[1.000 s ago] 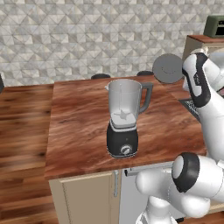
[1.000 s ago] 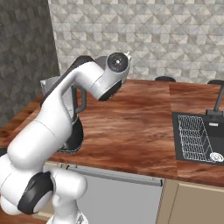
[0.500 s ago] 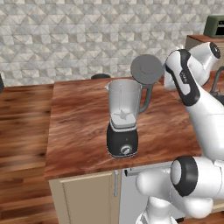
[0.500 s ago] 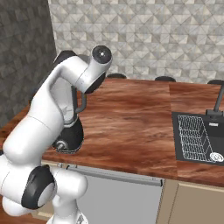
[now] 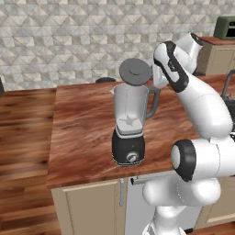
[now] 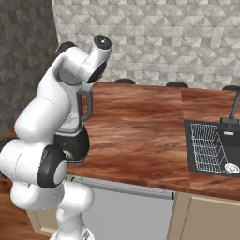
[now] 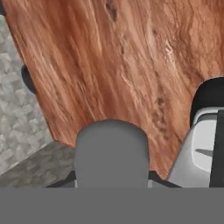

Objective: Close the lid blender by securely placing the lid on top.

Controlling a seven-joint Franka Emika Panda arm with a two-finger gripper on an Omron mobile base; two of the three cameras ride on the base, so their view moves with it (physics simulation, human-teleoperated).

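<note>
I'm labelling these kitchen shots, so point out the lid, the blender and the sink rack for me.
lid (image 5: 136,71), left base view, on its flat grey top face.
blender (image 5: 130,109), left base view, on the clear jar wall.
sink rack (image 6: 207,147), right base view, on its wire grid.

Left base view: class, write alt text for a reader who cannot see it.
A white robot arm holds a flat grey lid, tilted, just above the open rim of a clear-jar blender with a black base, standing on a wooden counter. A patterned grey tile wall runs behind.
</note>
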